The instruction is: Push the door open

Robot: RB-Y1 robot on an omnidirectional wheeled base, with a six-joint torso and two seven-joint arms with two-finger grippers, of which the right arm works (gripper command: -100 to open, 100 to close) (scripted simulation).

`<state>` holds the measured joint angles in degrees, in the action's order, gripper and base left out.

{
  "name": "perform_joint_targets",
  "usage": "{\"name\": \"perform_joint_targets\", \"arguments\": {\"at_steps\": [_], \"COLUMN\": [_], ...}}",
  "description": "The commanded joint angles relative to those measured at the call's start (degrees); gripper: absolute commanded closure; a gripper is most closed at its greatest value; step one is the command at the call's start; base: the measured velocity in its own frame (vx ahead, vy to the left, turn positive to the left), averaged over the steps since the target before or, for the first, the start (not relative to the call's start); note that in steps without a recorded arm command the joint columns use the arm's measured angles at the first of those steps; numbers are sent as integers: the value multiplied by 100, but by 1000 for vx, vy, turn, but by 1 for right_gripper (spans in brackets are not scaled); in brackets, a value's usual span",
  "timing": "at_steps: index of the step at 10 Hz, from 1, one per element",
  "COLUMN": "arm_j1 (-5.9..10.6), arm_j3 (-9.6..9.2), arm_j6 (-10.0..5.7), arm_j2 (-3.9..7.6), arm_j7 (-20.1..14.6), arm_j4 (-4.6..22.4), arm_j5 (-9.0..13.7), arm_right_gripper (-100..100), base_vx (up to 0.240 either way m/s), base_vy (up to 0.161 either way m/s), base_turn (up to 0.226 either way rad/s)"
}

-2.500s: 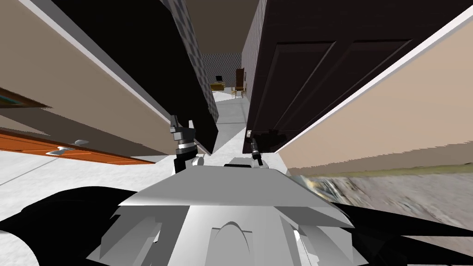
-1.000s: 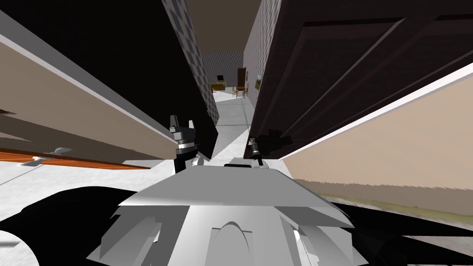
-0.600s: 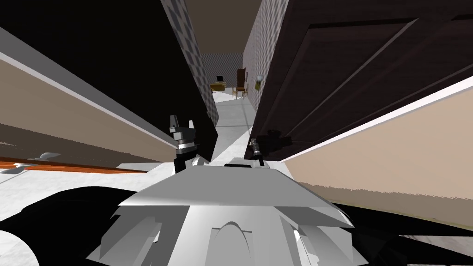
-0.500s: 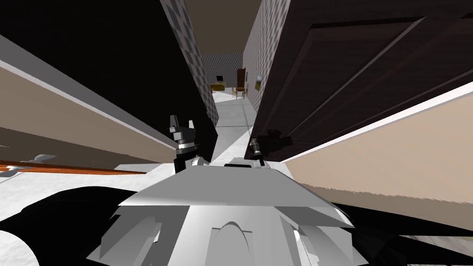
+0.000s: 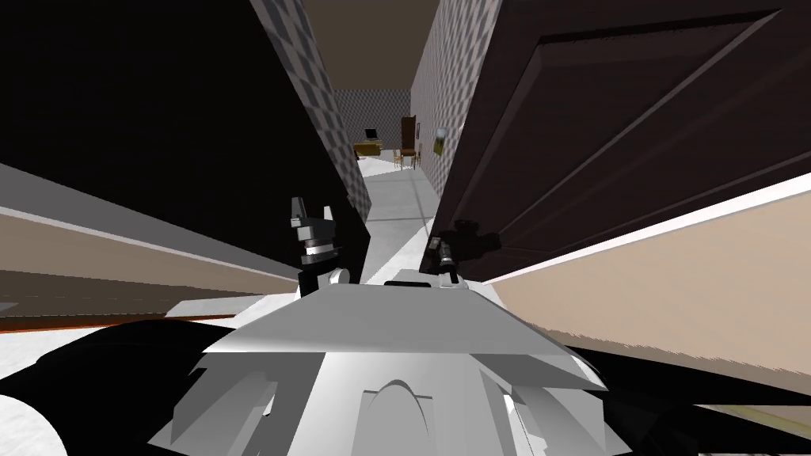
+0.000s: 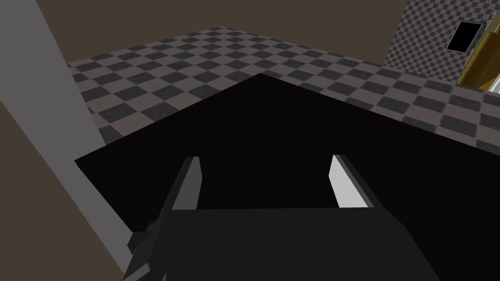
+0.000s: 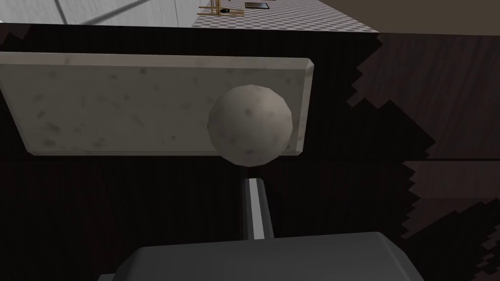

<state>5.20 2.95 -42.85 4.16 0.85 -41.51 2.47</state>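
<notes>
The pale-floored hallway (image 5: 392, 202) ahead has widened: the dark brown panelled door (image 5: 602, 134) is yielding to my right gripper (image 7: 255, 183), blades together under its round grey knob (image 7: 250, 124), while the left gripper (image 6: 265, 158) has its blades apart.

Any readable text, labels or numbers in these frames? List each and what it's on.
None readable.
The dark door, its grey plate and round knob carry no lettering.
The small wall picture and the distant black screen are too small to tell.
</notes>
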Motion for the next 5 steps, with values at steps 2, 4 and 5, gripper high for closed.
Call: {"name": "perform_joint_targets", "arguments": {"at_steps": [2,4,5], "arm_j1": [-22,-50,-65], "arm_j3": [4,10,13], "arm_j6": [-12,-28,-36], "arm_j2": [-17,-60,-92], "arm_j7": [-6,-14,-19], "arm_j4": [-21,-48,-63], "arm_j5": [17,38,49], "arm_right_gripper": [-100,-100,-100], "base_vx": [-76,-198,-222], "base_vy": [60,77,105], "base_turn": [-41,-30,-63]}}
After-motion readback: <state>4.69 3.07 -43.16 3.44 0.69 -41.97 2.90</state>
